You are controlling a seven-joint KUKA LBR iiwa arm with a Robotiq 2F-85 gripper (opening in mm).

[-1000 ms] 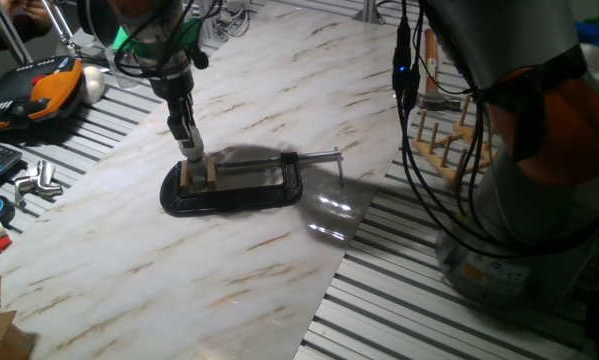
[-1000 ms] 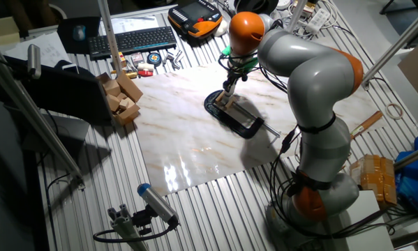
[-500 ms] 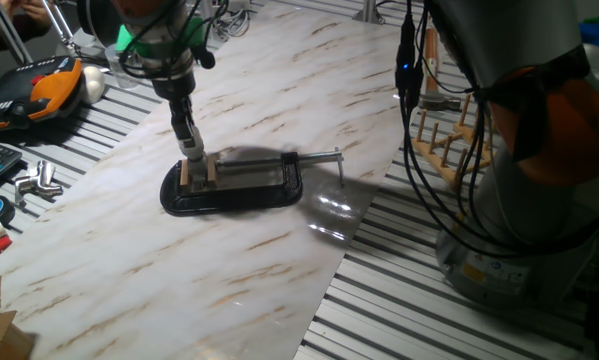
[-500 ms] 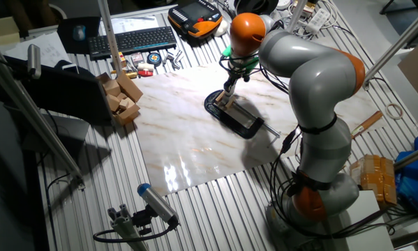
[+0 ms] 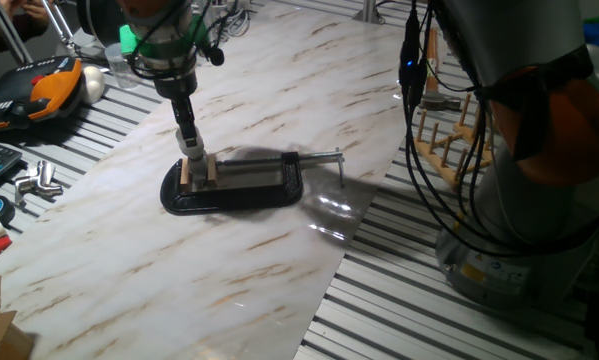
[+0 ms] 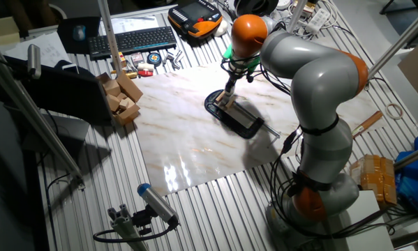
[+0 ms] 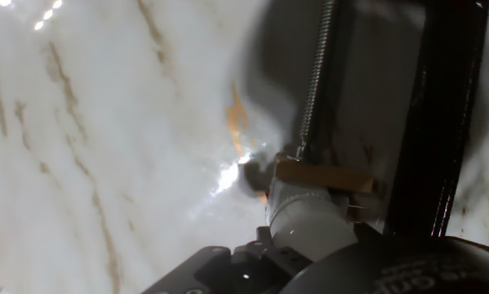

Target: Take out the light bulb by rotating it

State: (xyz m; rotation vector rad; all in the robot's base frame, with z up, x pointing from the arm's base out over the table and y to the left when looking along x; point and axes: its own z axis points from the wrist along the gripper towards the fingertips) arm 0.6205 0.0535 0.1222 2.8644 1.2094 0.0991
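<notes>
At the left end of the black clamp (image 5: 234,185) the gripper (image 5: 193,156) is down, fingers pointing straight at the wooden blocks (image 5: 197,172) held in it. The step in hand looks like the unscrewing itself: hand set on the bulb, twist under way or about to start. How far apart the jaws stand I cannot tell; in both fixed views the fingertips run together with whatever sits between the blocks.

The light bulb (image 7: 305,219) shows best in the hand view, as a pale, frosted, rounded shape close under the camera, just near of a small tan block (image 7: 324,175) with the clamp's threaded rod (image 7: 313,73) running away beyond it. No metal base is visible.

Moving right, the clamp's screw handle (image 5: 324,156) sticks out over the marble board (image 5: 279,90), well apart from the hand.

Next move, by my reckoning: keep a firm pinch and turn about the bulb's axis, lifting only once the thread lets go.
</notes>
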